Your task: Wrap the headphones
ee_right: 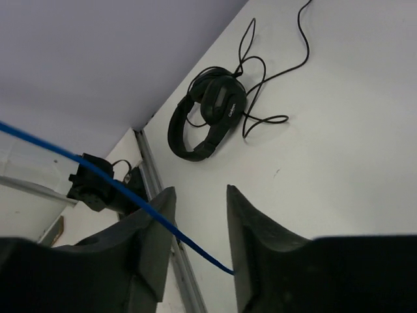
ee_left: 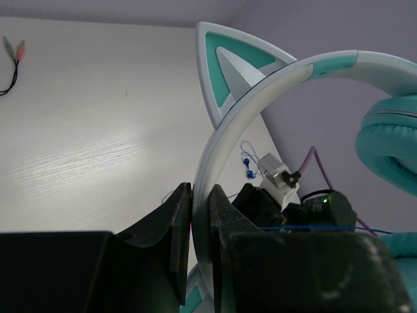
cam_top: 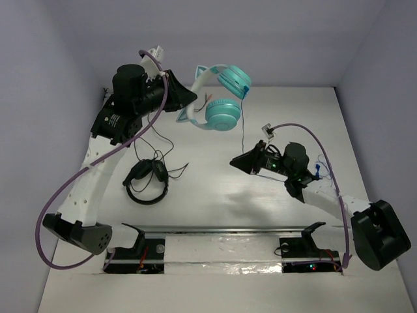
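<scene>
Left tool [ee_left: 200, 195] pinching the headband [ee_left: 221, 156], holding the headphones [cam_top: 221, 114] aloft at 12 o'clock. Right tool [ee_right: 199, 195] spread, blue cord [ee_right: 98, 173] crossing the gap (not pinched). No turns visible on the band, so all the wrapping looks left to do. Black headset [cam_top: 146, 177] lies on the counter [cam_top: 215, 195] at 9 o'clock, apart from the work. Loose plug lead [ee_left: 13, 62] lies beyond.

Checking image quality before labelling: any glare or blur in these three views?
Top external: sharp, soft glare patch on the table. Left wrist: headband and left tool close, slightly soft. Right wrist: right tool dark and soft, black headphones sharp.
</scene>
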### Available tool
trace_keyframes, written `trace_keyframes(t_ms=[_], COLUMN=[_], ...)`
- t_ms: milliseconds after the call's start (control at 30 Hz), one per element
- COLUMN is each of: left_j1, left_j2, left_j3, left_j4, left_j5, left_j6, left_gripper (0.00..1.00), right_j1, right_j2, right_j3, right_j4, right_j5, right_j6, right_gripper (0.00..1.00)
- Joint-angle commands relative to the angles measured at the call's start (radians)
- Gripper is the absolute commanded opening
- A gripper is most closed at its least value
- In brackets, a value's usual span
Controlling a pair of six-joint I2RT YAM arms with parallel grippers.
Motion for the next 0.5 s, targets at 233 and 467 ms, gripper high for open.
trace_keyframes(t_ms=[233,467], left_j1=[0.001,-0.008], left_j2=[0.004,0.008], left_j3=[-0.172,-0.447], left_j4=[0.394,0.587], left_j5=[-0.03,-0.04], left_j6=[-0.288,-0.414], left_gripper=[0.0,0.0], right_j1=[0.119,0.128], right_j2=[-0.043,-0.088], right_j3=[-0.015,0.066], right_j4=[-0.106,-0.343], right_j5=[0.254,0.46], right_j6=[0.042,-0.012], right_gripper=[0.13,0.06])
